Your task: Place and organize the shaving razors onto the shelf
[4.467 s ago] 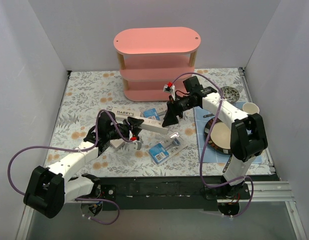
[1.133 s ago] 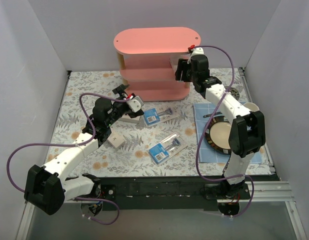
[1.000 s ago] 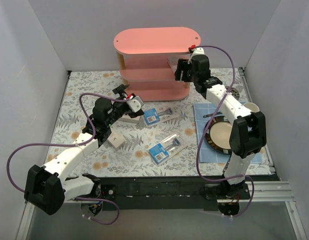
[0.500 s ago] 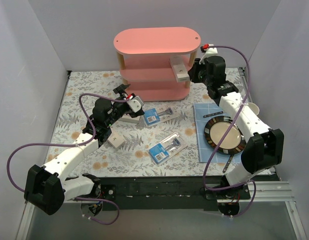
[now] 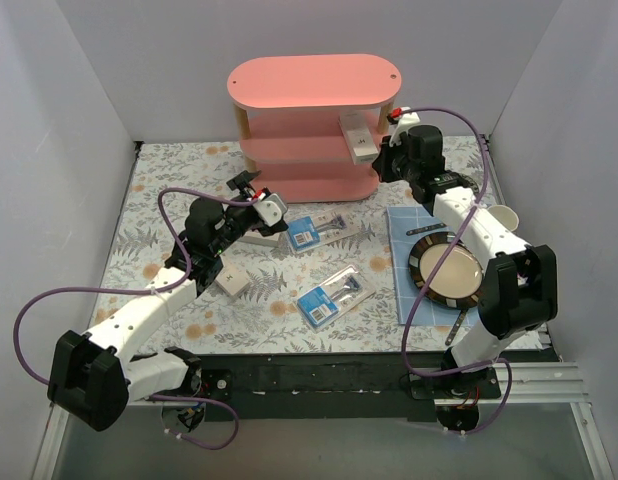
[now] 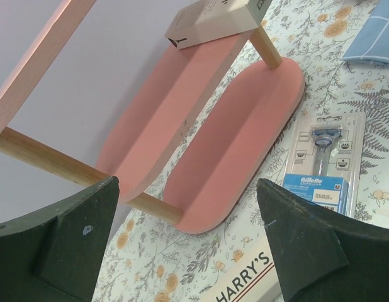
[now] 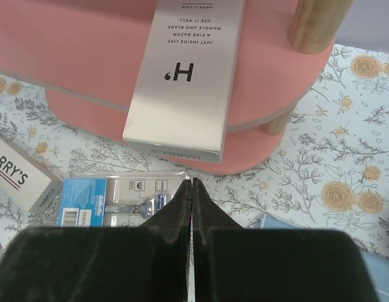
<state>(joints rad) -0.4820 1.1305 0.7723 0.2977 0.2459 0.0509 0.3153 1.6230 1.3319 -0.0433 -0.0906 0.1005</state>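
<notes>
Razors lie in five spots across the scene. One long slim white cardboard box [image 5: 357, 138] printed with a black "H'" rests flat on the middle tier of the pink three-tier oval shelf with light wooden posts [image 5: 309, 85]. It sits near the shelf's right end, just beside the front right post. It runs front to back, and its near end overhangs the tier's front edge. The right gripper [image 7: 192, 184] hangs just in front of that overhanging end, its two dark fingers pressed together with no gap and nothing between them; whether the tips touch the box cannot be told. The left gripper [image 5: 257, 197] is raised above the floral tablecloth [image 5: 169, 200] in front of the shelf's left half. It faces the shelf with its fingers spread wide and holds nothing. Below it a second white box lettered "HARRY'S" [image 5: 247, 238] lies flat on the cloth. A third white box with a brown end [image 5: 232, 283] lies nearer the arm bases, just beside the left arm. A clear blister pack with a blue card and a dark razor [image 5: 314, 230] lies just right of the second box, near the bottom tier. Another clear blister pack [image 5: 334, 294] lies closer to the bases, apart from the first. On the right, a black-rimmed cream plate [image 5: 449, 270] sits on a blue checked cloth [image 5: 407, 305], with a white cup [image 5: 500, 215] near it.
</notes>
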